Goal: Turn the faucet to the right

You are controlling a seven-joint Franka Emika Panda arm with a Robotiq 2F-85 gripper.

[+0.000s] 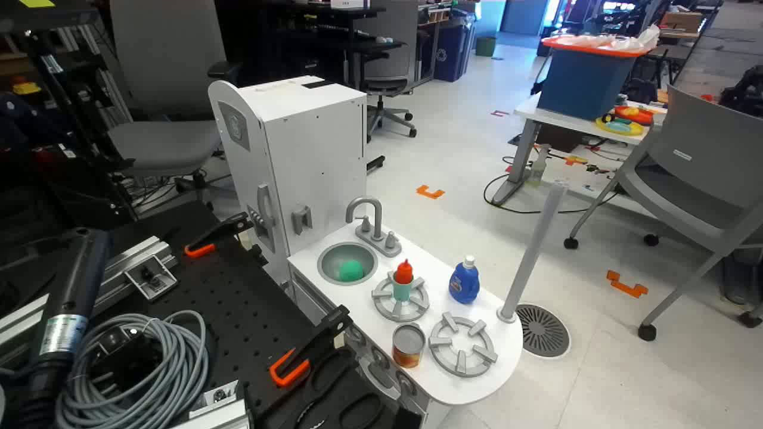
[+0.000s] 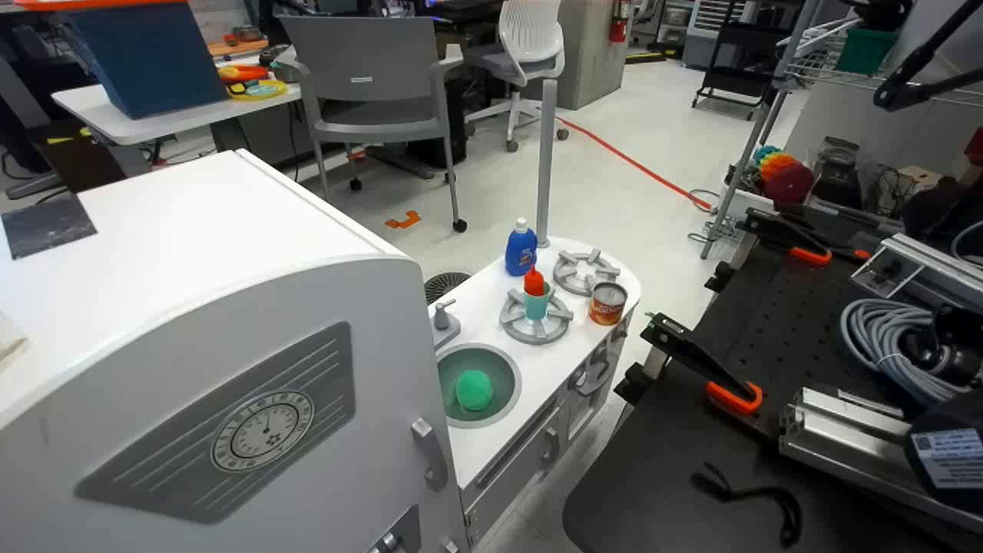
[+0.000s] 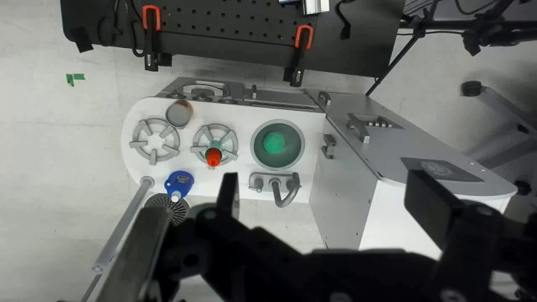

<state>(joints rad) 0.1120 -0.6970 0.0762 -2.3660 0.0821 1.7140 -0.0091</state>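
The faucet [image 1: 377,221] is a small silver-grey arched tap behind the round sink bowl on the white toy kitchen. Its spout points toward the tall white cabinet in an exterior view, not out over the bowl. In the wrist view the faucet [image 3: 285,203] has its spout tip over its right-hand handle. In an exterior view only one faucet handle and part of the base [image 2: 443,321] show; the cabinet hides the rest. My gripper [image 3: 325,184] is wide open and empty. In the wrist view the faucet appears between its fingers, nearer the left one, with no contact visible. The exterior views do not show the gripper.
The tall white cabinet [image 1: 316,137] stands beside the sink bowl [image 1: 322,262], which holds a green ball [image 1: 351,271]. A red-topped bottle in a teal cup [image 1: 402,290], a blue bottle [image 1: 464,283], a can [image 1: 409,345] and a tall grey post [image 1: 533,250] stand nearby.
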